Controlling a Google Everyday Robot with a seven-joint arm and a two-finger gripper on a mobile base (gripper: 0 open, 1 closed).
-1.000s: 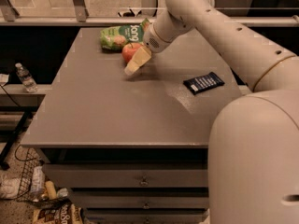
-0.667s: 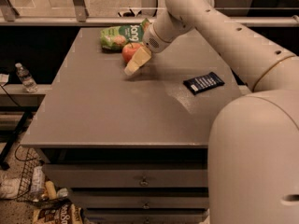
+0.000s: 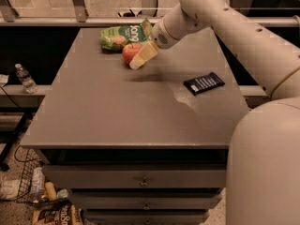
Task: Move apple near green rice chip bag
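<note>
The red-orange apple (image 3: 130, 52) sits on the grey table (image 3: 117, 107) at the far side, just in front of the light-green rice chip bag (image 3: 123, 35), close to it or touching it. My gripper (image 3: 139, 60) reaches in from the upper right and is right against the apple's right side, low over the table. Its cream end covers part of the apple. The arm hides the bag's right end.
A flat dark-blue wrapper (image 3: 204, 83) lies on the table's right part. A rail (image 3: 70, 21) runs behind the table. A water bottle (image 3: 24, 78) stands on a ledge to the left. Drawers sit below the tabletop, with clutter on the floor at lower left.
My gripper has moved up a little; apple and bag stand about where they were.
</note>
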